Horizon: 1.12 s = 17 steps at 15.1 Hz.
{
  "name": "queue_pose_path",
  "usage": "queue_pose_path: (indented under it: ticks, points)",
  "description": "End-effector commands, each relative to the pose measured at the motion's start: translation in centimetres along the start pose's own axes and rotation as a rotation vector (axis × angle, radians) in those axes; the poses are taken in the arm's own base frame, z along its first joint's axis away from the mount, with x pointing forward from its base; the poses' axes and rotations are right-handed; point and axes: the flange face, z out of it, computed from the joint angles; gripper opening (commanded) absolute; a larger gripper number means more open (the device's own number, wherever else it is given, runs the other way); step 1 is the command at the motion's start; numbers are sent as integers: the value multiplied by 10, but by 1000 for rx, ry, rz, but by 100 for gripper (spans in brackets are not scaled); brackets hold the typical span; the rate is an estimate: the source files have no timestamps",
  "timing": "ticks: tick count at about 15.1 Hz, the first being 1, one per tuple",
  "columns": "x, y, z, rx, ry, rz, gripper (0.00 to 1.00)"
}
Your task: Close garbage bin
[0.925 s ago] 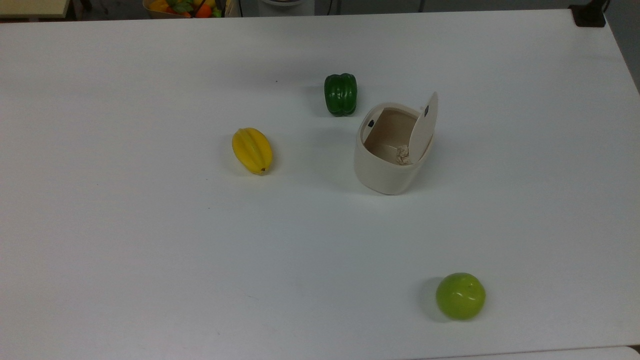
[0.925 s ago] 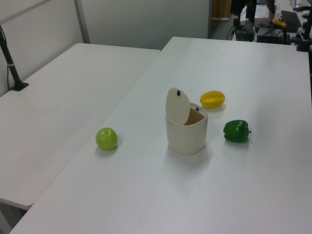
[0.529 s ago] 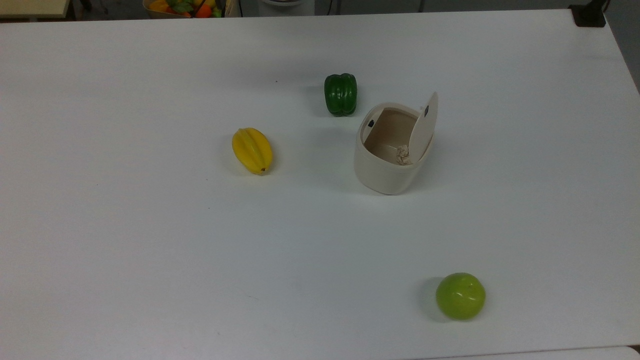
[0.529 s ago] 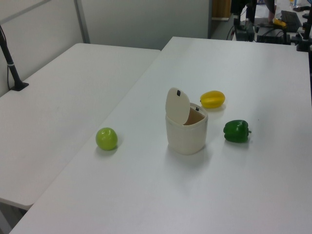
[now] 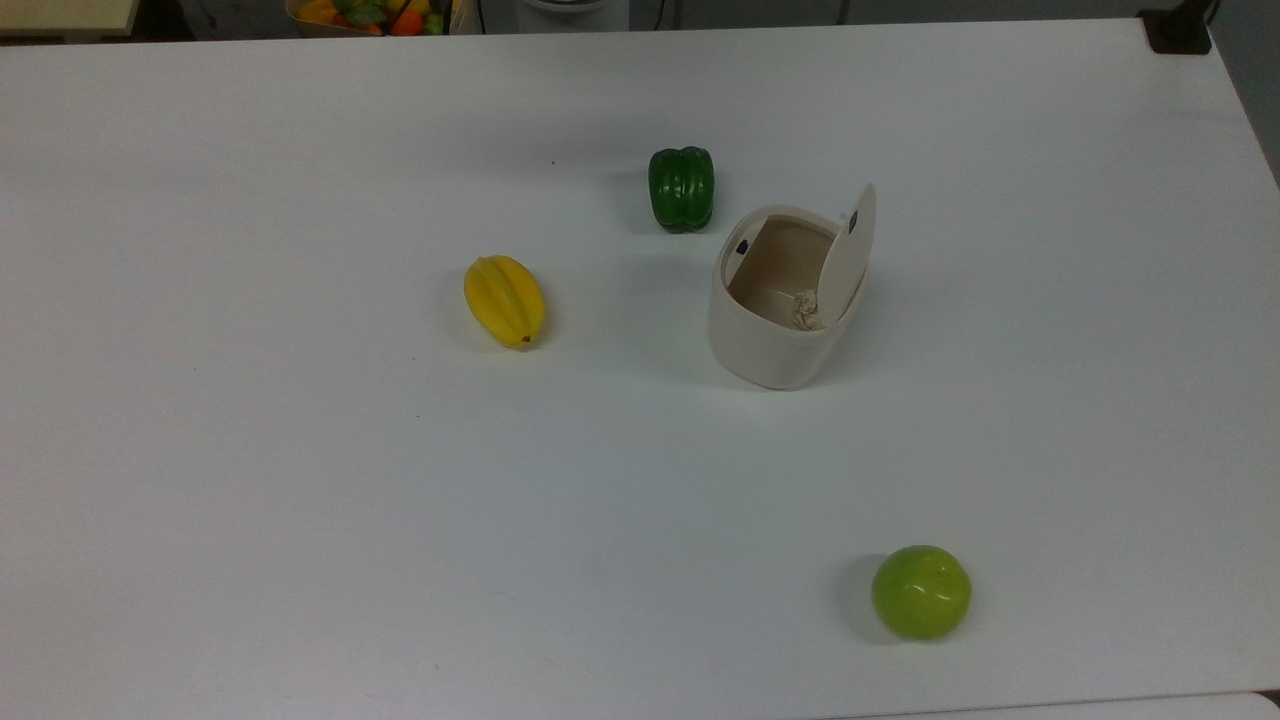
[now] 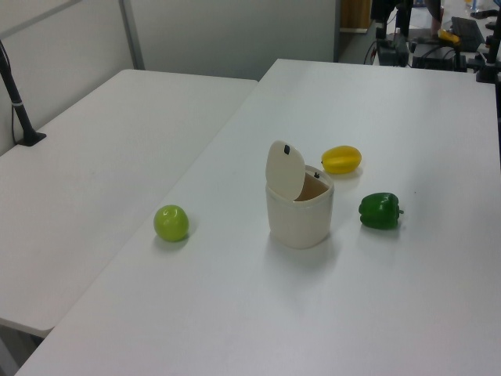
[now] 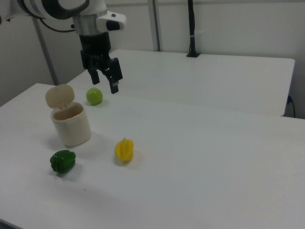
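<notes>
Garbage bin (image 7: 71,125) unclosed, standing upright on the white table (image 7: 200,157), below the gripper (image 7: 105,82) and toward the right view's left of it. Gripper hanging in the air well above the tabletop, fingers (image 7: 115,86) spread apart with a clear gap between them, gripping nothing, touching nothing. Lid (image 7: 59,97) raised on its hinge, standing nearly upright at the far rim in the right view, a small dark mark near its top edge in the top view. Cream, rounded-square body; small dark button (image 5: 742,246) at a rim corner; crumpled pale scrap (image 5: 806,309) lying at the bottom inside, against the lid side. Green pepper (image 5: 681,188) just beside the bin, up and toward the top view's left of it, not touching. Yellow star fruit (image 5: 504,300) farther toward the top view's left, well apart from both. Green apple (image 5: 920,591) alone near the top view's lower right, well apart from the bin; in the right view, beyond the bin and just under the gripper's line. Second white table (image 6: 94,180) adjoining on the left view's left.
</notes>
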Motion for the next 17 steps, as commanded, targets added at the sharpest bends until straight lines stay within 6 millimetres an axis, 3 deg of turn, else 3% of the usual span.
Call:
queue_pose_path:
  ticks: [1, 17]
  points:
    - [-16, 17, -16, 1, 0, 23, 100]
    - [-10, 2, -2, 19, -23, 7, 100]
